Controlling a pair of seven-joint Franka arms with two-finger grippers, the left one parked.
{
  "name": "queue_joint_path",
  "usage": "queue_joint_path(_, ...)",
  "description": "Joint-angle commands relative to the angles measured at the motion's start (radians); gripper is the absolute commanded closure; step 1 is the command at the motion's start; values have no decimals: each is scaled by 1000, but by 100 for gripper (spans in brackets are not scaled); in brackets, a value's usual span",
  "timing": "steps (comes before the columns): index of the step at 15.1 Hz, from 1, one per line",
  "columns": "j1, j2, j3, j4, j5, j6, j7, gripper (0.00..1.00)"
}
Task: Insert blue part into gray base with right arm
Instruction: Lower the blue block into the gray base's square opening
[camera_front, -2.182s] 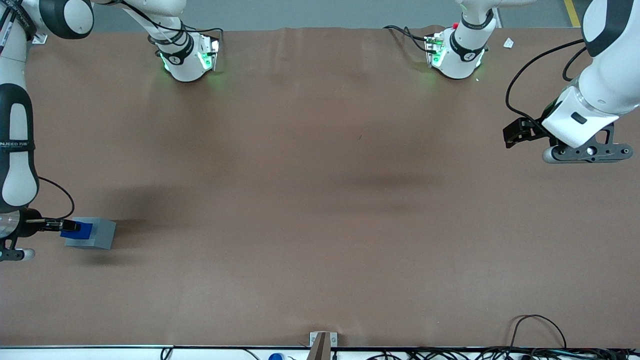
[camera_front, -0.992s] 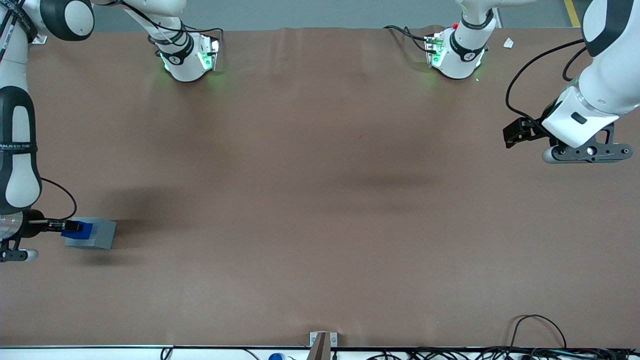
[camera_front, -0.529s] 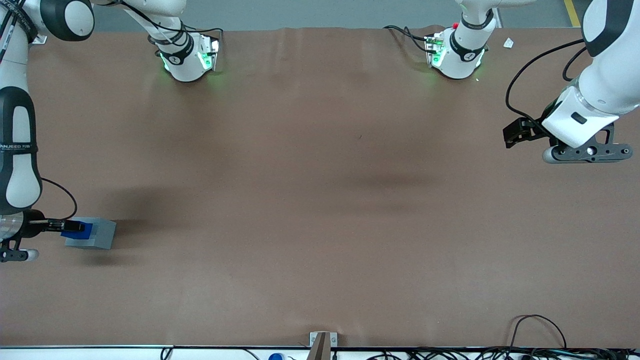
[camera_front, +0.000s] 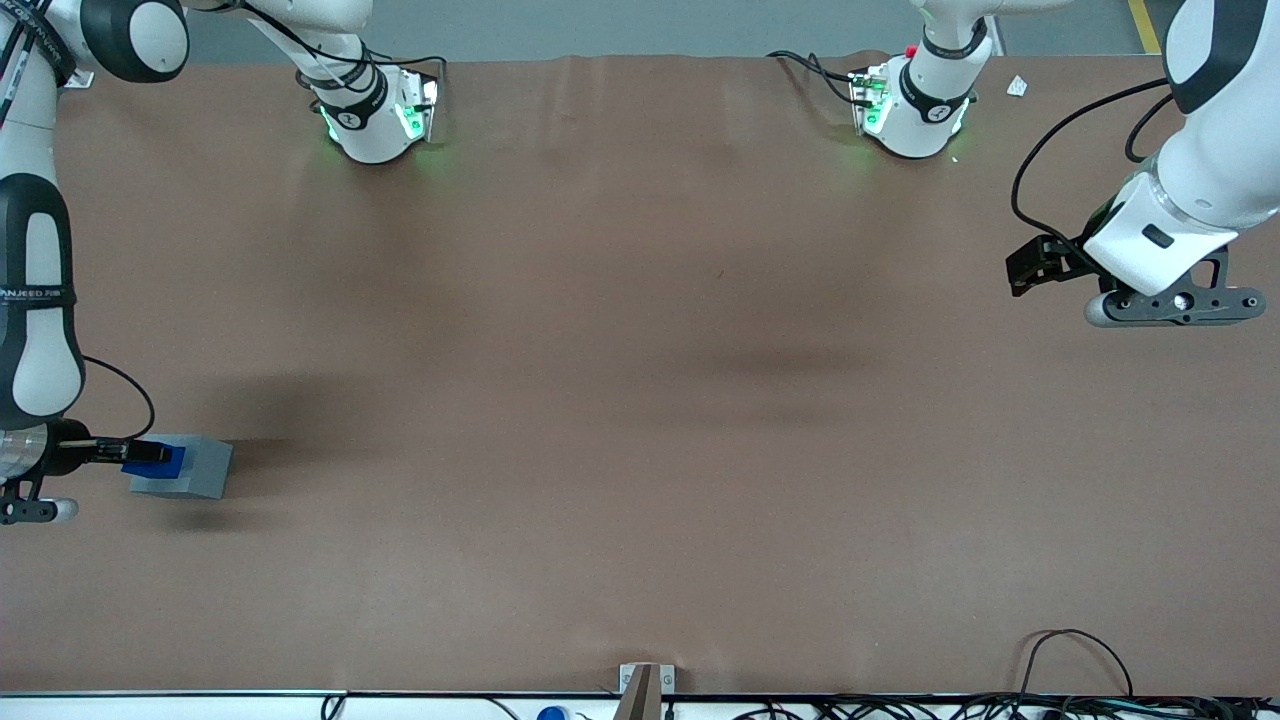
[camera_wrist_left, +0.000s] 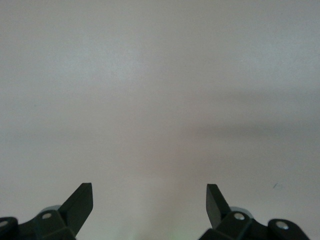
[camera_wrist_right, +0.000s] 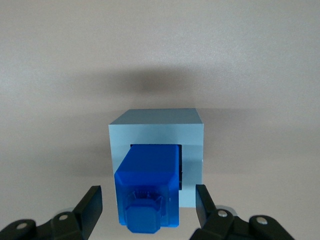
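Note:
The gray base (camera_front: 200, 468) (camera_wrist_right: 155, 125) stands on the brown table at the working arm's end. The blue part (camera_front: 160, 461) (camera_wrist_right: 148, 185) sits in its square hole, its nubbed end sticking out of the hole toward the wrist camera. My right gripper (camera_front: 146, 452) (camera_wrist_right: 148, 194) is at the blue part and open. In the right wrist view one black finger (camera_wrist_right: 93, 200) stands to each side of the part, with a clear gap on both sides. The white right arm (camera_front: 35, 330) reaches down to it along the table's end.
Two arm bases (camera_front: 375, 115) (camera_front: 915, 105) with green lights stand farthest from the front camera. Cables (camera_front: 1080, 660) and a metal bracket (camera_front: 645, 682) lie along the nearest edge. A small white scrap (camera_front: 1017, 86) lies toward the parked arm's end.
The blue part stands as far out of the gray base as 2.2 s ago. The gripper and arm have shifted only slightly.

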Motion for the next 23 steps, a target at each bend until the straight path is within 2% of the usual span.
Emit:
queue_joint_path(1, -13, 13, 11, 19, 18, -1, -15, 14)
queue_joint_path(2, -11, 13, 11, 19, 18, -1, -13, 12)
queue_joint_path(4, -11, 11, 10, 19, 18, -1, -18, 0)
queue_joint_path(13, -3, -1, 10, 19, 20, -9, -12, 0)
queue_joint_path(21, 46, -59, 3, -7, 1, -15, -1, 0)
queue_joint_path(23, 55, -64, 5, -6, -41, -15, 31, 0)
